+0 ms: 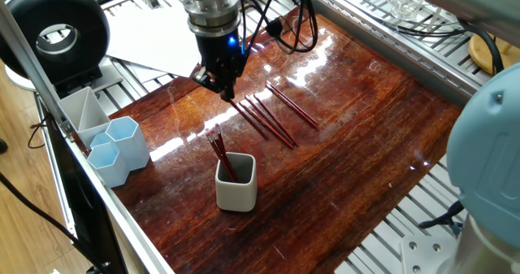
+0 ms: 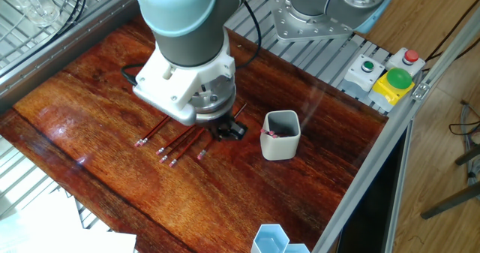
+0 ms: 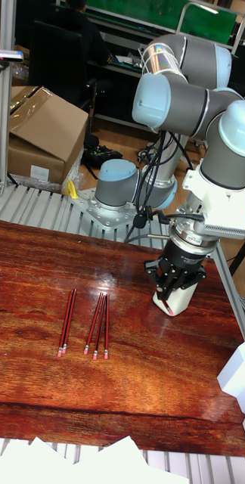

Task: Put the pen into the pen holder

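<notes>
We see a glossy red-brown table [image 1: 366,136] mid-frame, pens [image 3: 97,325] lying loose; our gripper [image 1: 224,88] hovers, its grip unclear.

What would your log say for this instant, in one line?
gripper: by table pens | grip: cannot tell | pen holder: partly filled

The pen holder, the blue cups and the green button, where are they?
pen holder [image 1: 236,191], one fixed view, front wall.
blue hexagonal cups [image 1: 122,148], one fixed view, outer wall.
green button [image 2: 399,79], the other fixed view, its top.
</notes>
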Controlling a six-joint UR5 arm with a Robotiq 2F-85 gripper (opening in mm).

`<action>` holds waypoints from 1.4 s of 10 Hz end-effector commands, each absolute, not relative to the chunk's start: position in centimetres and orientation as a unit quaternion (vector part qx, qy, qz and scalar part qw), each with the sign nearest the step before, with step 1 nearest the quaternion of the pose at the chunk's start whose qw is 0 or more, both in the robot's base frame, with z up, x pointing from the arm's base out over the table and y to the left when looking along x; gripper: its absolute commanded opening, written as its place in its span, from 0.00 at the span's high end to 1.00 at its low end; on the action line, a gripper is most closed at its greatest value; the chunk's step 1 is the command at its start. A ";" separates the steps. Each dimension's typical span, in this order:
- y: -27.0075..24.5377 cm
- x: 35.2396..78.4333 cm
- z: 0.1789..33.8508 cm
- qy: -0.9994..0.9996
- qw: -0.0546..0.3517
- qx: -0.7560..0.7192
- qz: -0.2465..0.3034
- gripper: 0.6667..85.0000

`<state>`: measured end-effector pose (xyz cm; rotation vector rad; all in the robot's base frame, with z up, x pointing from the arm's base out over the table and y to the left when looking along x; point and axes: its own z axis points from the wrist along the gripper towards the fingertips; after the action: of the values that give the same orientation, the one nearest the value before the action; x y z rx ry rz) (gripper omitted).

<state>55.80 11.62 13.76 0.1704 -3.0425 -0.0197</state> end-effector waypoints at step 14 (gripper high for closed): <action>15.0 58.5 17.9 -0.993 -0.061 0.097 -0.020 1.00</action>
<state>56.68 14.54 17.86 0.2471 -3.1945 -0.0456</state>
